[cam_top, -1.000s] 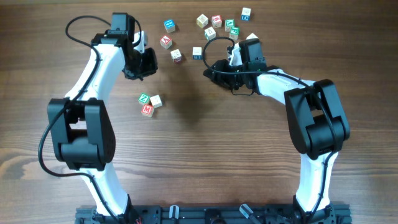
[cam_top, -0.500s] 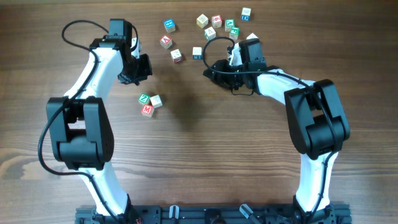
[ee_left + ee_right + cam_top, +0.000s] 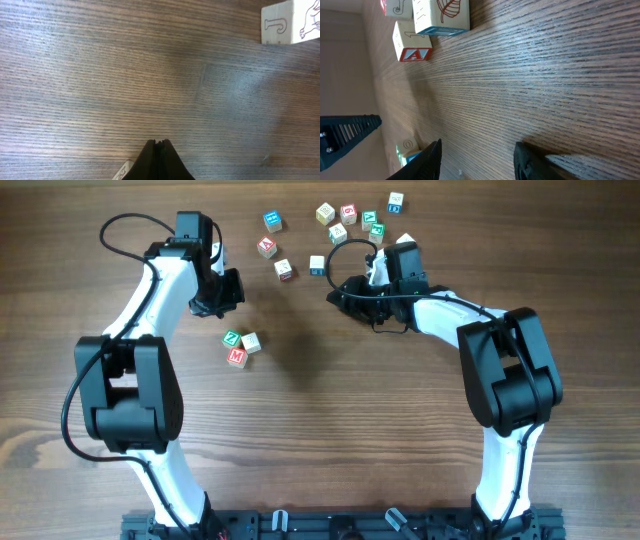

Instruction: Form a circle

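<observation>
A dark brown wood-grain worktop (image 3: 320, 430) fills the overhead view, evenly lit, with soft shadows. In the right wrist view a plain beige surface (image 3: 342, 65) shows beyond its edge.

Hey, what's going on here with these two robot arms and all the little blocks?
Two robot arms are meant to arrange alphabet blocks into a circle on a wooden table. Neither arm holds anything. The left gripper is shut and empty above bare wood. The right gripper is open and empty, close to the loose blocks scattered along the far side. Three blocks sit bunched together nearer the middle. No circle has taken shape yet.
</observation>
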`<state>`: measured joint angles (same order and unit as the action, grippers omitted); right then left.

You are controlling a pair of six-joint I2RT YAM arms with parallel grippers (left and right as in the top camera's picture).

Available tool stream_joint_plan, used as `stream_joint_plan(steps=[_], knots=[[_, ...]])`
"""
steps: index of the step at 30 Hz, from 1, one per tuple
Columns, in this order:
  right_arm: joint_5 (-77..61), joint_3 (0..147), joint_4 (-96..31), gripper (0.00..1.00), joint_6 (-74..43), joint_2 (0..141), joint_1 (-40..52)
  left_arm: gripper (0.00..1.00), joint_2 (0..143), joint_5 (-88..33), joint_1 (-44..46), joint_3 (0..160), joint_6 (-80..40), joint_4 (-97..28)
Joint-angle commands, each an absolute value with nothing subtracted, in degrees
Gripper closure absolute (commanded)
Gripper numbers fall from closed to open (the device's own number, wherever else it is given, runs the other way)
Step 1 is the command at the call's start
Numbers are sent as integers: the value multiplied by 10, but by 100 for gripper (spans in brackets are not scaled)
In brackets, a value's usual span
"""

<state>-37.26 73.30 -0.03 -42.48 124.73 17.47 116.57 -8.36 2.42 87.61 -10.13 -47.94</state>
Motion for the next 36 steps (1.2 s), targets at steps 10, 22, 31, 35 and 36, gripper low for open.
stream_joint_plan(steps=[10, 22, 31, 35, 36], knots=[[-328, 717, -13, 52, -436, 1280, 178, 96, 1175, -98, 21, 823, -94, -428], [-328, 717, -13, 52, -436, 1280, 178, 96, 1175, -117, 21, 811, -94, -430], [-326, 717, -13, 52, -435, 1280, 178, 96, 1175, -117, 21, 797, -94, -422], [-325, 717, -13, 52, -435, 1280, 178, 96, 1175, -117, 21, 797, -94, -426], [-326, 717, -13, 52, -435, 1280, 178, 96, 1175, -117, 21, 797, -94, -427]])
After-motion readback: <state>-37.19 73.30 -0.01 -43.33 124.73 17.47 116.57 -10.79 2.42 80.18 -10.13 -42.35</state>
